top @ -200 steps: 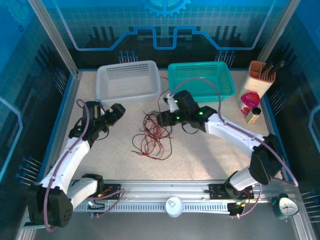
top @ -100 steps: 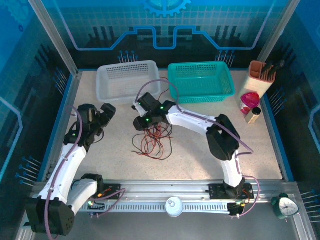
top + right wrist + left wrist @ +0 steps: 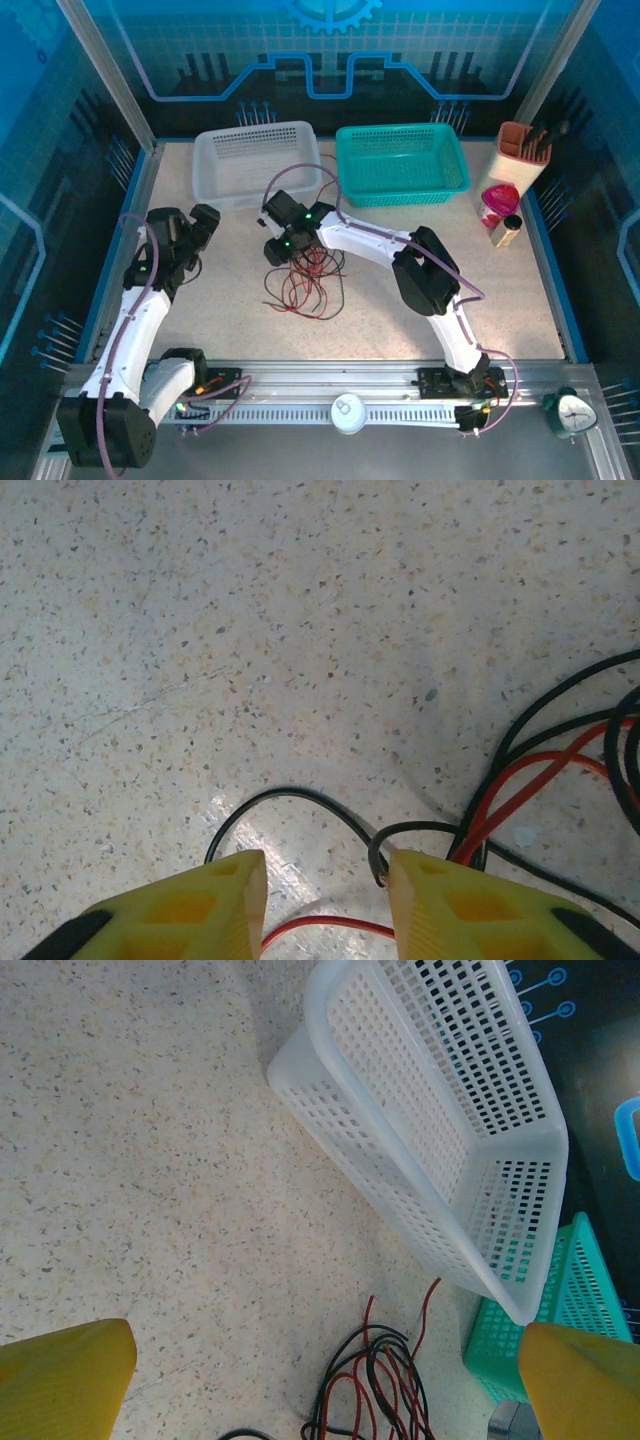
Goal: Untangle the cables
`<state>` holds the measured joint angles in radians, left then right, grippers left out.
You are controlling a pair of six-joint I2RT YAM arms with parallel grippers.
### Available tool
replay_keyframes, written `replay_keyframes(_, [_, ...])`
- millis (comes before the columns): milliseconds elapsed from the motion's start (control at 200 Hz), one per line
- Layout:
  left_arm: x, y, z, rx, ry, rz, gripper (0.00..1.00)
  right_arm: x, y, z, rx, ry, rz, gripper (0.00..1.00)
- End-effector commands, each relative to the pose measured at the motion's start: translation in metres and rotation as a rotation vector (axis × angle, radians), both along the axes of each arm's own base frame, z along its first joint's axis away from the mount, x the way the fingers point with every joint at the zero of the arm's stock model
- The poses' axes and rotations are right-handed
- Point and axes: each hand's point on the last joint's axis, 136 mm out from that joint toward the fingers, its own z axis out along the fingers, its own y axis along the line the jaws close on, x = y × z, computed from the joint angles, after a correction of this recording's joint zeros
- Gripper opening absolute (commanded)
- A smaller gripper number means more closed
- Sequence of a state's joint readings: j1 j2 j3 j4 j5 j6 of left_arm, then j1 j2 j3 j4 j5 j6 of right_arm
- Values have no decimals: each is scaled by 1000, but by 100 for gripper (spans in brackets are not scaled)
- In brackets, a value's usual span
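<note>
The left gripper hangs wide open and empty at the left, well apart from the cables, one red-and-black tangle at mid-table. The right gripper, jaws partly apart, straddles a black loop at the tangle's far-left edge without pinching it. No strand looks separated yet; the untangling seems barely begun.

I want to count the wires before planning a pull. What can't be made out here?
- Top view: the right gripper covers the upper end of the cables; crossings too fine to trace.
- Right wrist view: the fingers hide where a red strand between them continues.
- Left wrist view: bottom edge cuts the tangle.
</note>
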<state>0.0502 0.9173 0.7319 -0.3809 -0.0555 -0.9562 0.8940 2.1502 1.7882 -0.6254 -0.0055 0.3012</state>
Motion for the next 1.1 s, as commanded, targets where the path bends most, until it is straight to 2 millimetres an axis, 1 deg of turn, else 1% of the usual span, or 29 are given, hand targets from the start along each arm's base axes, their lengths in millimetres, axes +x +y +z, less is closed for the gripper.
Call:
replay_keyframes(0, [2,2,-3,-20,-4,10,99,0,-2,-8,-51,-10,2,43])
replay_keyframes(155, [4,0,-3,-29,-8,2,99,1,-4,-6,-50,-23,-9,44])
replay_keyframes(220, [5,-1,-4,-32,-11,0,99,1,-2,-5,-37,-23,-10,44])
replay_keyframes(365, [5,-2,-5,-37,-10,-3,99,4,-2,-10,-46,-25,-16,44])
replay_keyframes(610, [5,-2,-8,-44,-6,-1,99,6,5,-16,-46,-15,-8,36])
replay_keyframes(785, [5,-3,-8,-49,-9,-3,99,9,7,-20,-52,-16,-8,25])
replay_keyframes(865, [5,-3,-8,-52,-9,-3,99,10,9,-18,-50,-21,-6,22])
replay_keyframes(935, [5,-4,-10,-53,-6,-4,99,11,10,-15,-46,-25,-3,18])
replay_keyframes(1090, [4,-4,-9,-53,-9,-5,99,12,12,-1,-33,-42,11,1])
